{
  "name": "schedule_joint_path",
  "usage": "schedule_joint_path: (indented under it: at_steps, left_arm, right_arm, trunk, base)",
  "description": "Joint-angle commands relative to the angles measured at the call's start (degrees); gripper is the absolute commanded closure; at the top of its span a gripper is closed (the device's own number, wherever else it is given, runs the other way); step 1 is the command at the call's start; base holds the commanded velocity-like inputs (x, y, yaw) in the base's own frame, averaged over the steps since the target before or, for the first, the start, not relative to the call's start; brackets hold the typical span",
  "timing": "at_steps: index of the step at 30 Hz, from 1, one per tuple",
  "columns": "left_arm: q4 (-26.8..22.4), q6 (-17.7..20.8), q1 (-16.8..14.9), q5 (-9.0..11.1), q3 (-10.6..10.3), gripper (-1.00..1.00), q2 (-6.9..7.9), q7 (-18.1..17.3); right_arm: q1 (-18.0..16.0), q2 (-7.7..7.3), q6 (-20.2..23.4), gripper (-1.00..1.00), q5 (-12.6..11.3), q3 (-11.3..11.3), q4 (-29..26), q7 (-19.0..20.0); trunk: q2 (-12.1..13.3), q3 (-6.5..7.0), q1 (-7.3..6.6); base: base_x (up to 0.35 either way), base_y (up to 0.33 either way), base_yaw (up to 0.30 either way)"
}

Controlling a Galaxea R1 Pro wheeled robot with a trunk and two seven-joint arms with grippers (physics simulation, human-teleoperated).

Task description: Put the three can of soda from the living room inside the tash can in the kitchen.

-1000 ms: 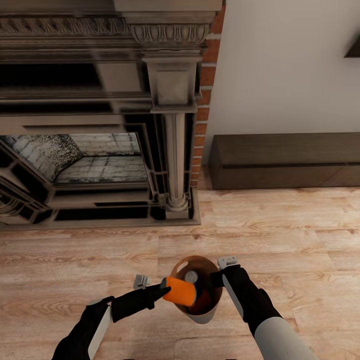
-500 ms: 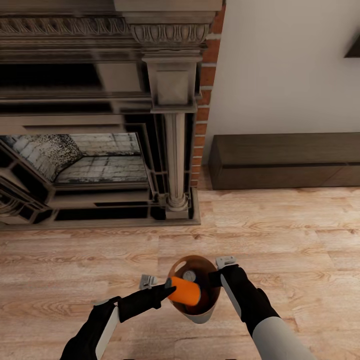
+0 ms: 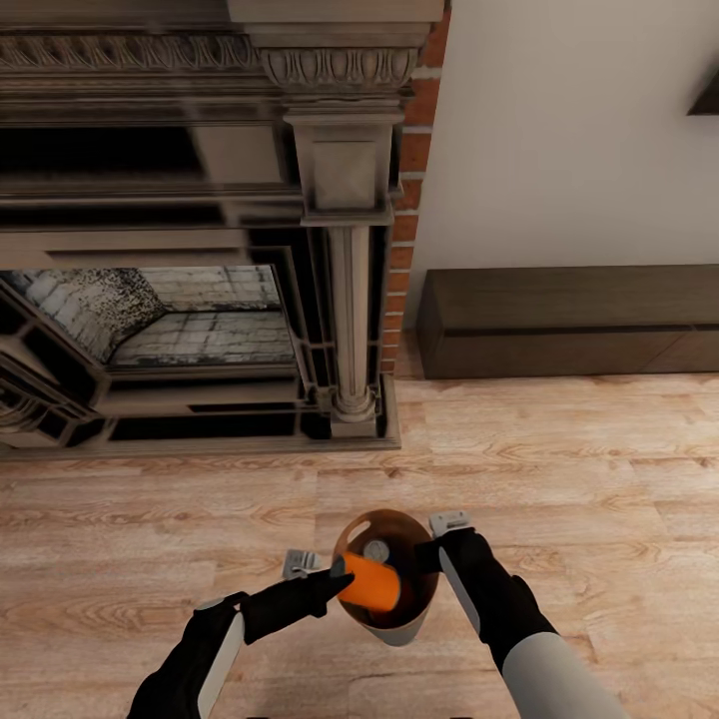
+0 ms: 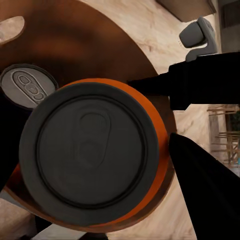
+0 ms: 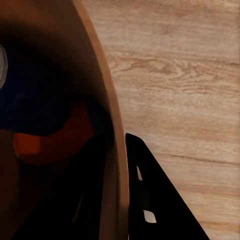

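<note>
While the orange soda can with its grey lid (image 3: pixel 367 581) is being pinched by the left claw (image 3: pixel 338 576) low in the frame, over the small round brown-lined bin (image 3: pixel 416 621) being clamped at its rim by the right claw (image 3: pixel 431 555), it is best being centred before release.

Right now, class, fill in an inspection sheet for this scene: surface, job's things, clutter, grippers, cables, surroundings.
Surface: wood floor.
Job's things: bin held above the floor; orange can lying across its mouth; a dark blue can and another orange can inside.
Clutter: nothing seen.
Grippers: left gripper shut on the orange can; right gripper clamps the bin's rim.
Cables: nothing seen.
Surroundings: fireplace, brick edge, low dark cabinet, pale wall.
</note>
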Motion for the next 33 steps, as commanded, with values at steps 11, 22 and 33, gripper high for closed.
schedule_joint_path:
  at_steps: [11,22,33]
  left_arm:
    - [0.02,-0.17,0.00,-1.99,0.05,1.00,-0.01,3.81]
    - [0.05,-0.17,0.00,-2.02,-0.05,1.00,-1.97,4.77]
    - [0.08,-0.17,0.00,-2.16,-0.06,1.00,-2.04,4.99]
  right_arm:
    - [-0.31,0.61,0.03,1.00,-0.81,0.07,-0.02,0.20]
    - [-0.33,0.67,0.03,1.00,-0.81,0.07,-0.02,0.20]
    - [-0.33,0.76,0.03,1.00,-0.81,0.08,-0.02,0.20]
  trunk:
    - [0.00,0.00,0.00]
    - [0.00,0.00,0.00]
    - [0.00,0.00,0.00]
  base:
    - [0.000,0.000,0.000]
    - [0.000,0.000,0.000]
    - [0.000,0.000,0.000]
